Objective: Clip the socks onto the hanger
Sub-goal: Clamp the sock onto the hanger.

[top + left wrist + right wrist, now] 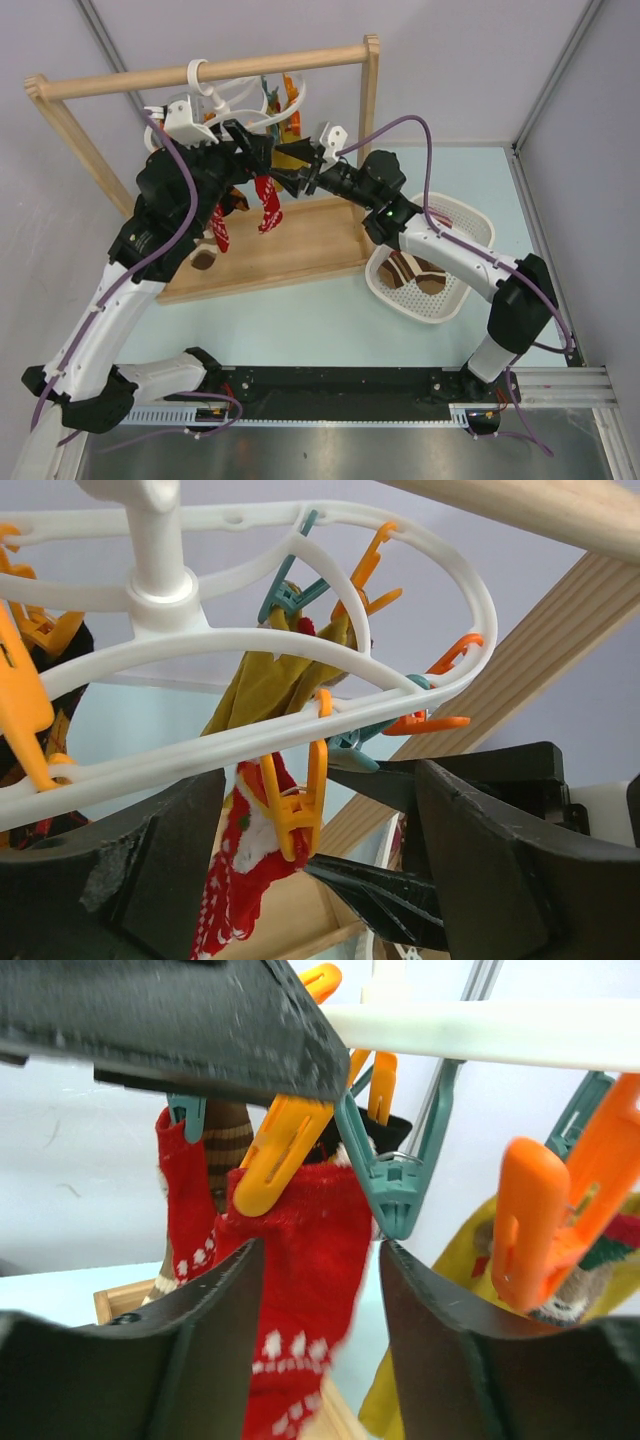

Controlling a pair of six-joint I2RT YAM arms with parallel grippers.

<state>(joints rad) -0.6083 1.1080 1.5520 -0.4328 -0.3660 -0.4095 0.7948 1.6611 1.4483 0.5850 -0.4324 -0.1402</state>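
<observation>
Sock, red with white pattern [300,1250]: hangs from an orange peg [285,1150] on the white hanger [480,1035], which hooks over the wooden rail [200,70]. Your right end effector [318,1290] stands parted either side of it, not gripping. Your left end effector [320,870] gapes wide close by. Brown striped socks [415,272] lie in the basket [472,212] on the table [330,310].

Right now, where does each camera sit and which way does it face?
Top external: above and behind the robot, looking down; both arms reach the hanger on the wooden rail.
Left wrist: under the hanger, looking up through its rings; left fingers at the bottom.
Right wrist: among the pegs, looking sideways at the red sock; right fingers below.
Shared: both wrist views show the red sock.
</observation>
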